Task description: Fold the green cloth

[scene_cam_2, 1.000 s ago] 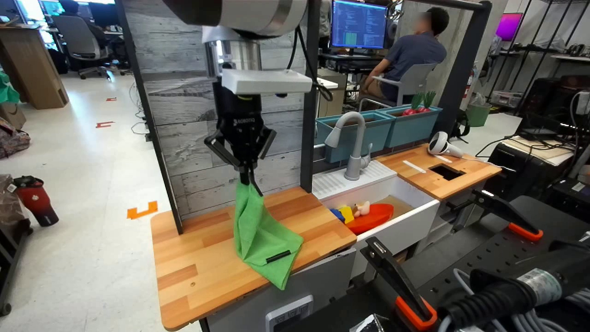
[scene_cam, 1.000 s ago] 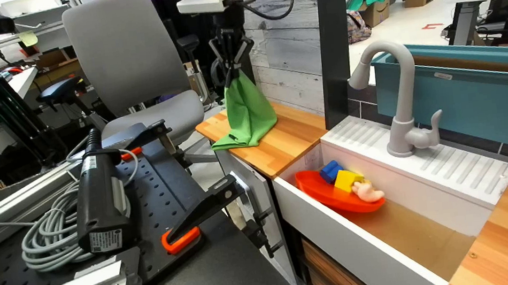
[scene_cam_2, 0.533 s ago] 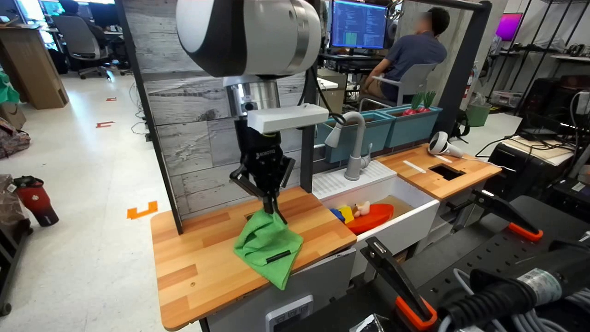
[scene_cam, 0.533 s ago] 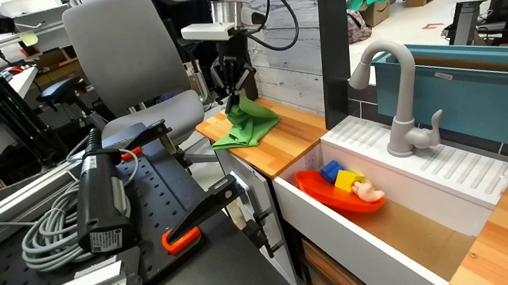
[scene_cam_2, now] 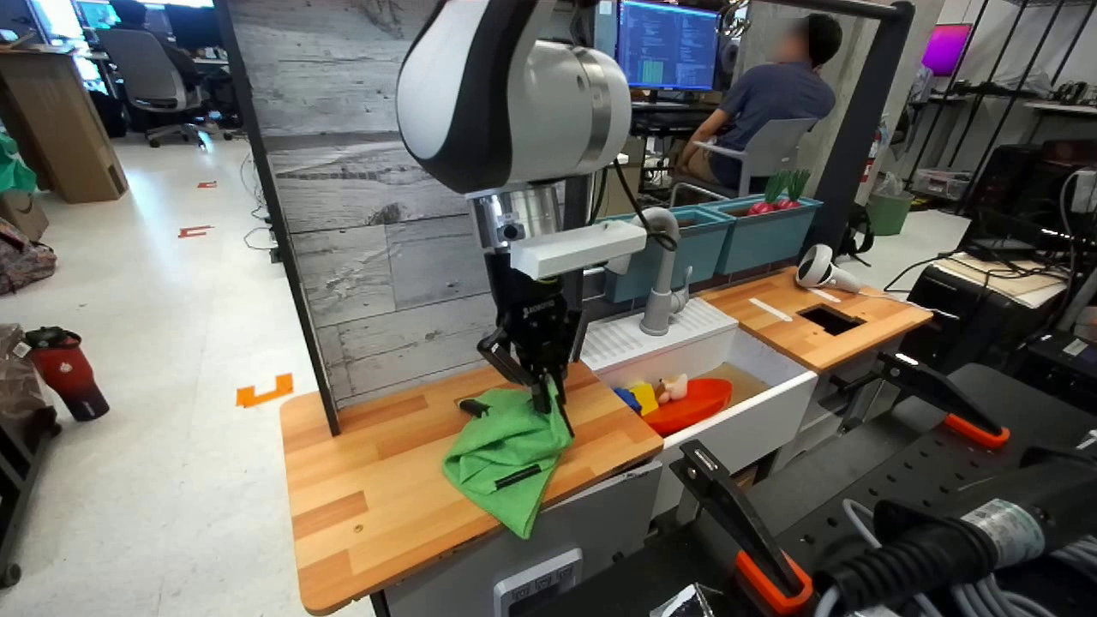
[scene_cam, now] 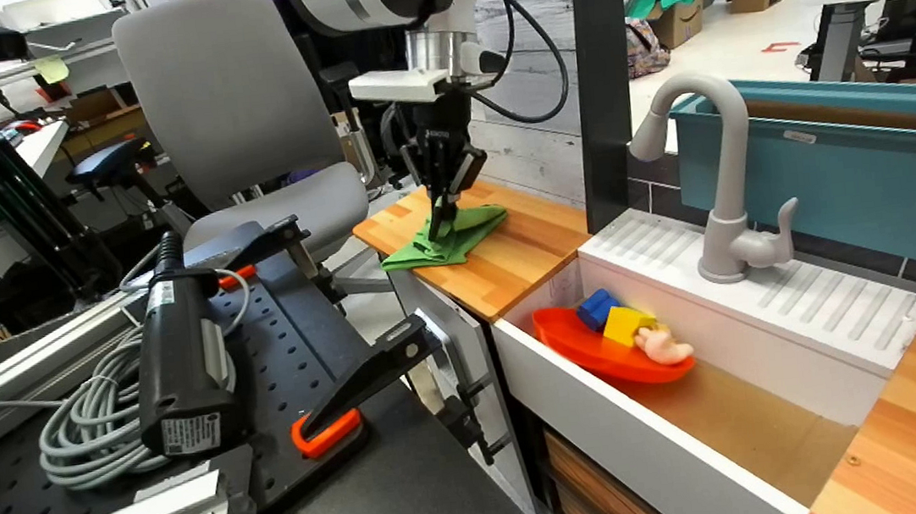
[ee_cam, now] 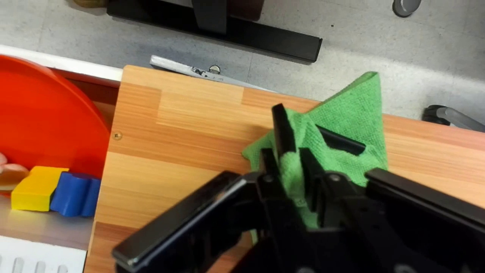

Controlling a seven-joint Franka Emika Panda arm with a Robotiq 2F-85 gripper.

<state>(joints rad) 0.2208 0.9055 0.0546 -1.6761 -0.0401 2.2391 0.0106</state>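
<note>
The pincer [ee_cam: 288, 163] grips a bunched part of the green cloth [scene_cam_2: 497, 446], which lies on the bench [scene_cam_2: 360, 463] with one tip over its edge. Folding looks partly done; releasing and flattening remain.

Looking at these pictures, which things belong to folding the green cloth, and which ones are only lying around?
For the job:
cloth
end effector, pinching the cloth
counter, under the cloth

Only lying around:
red dish
yellow block
blue block
flask
</note>
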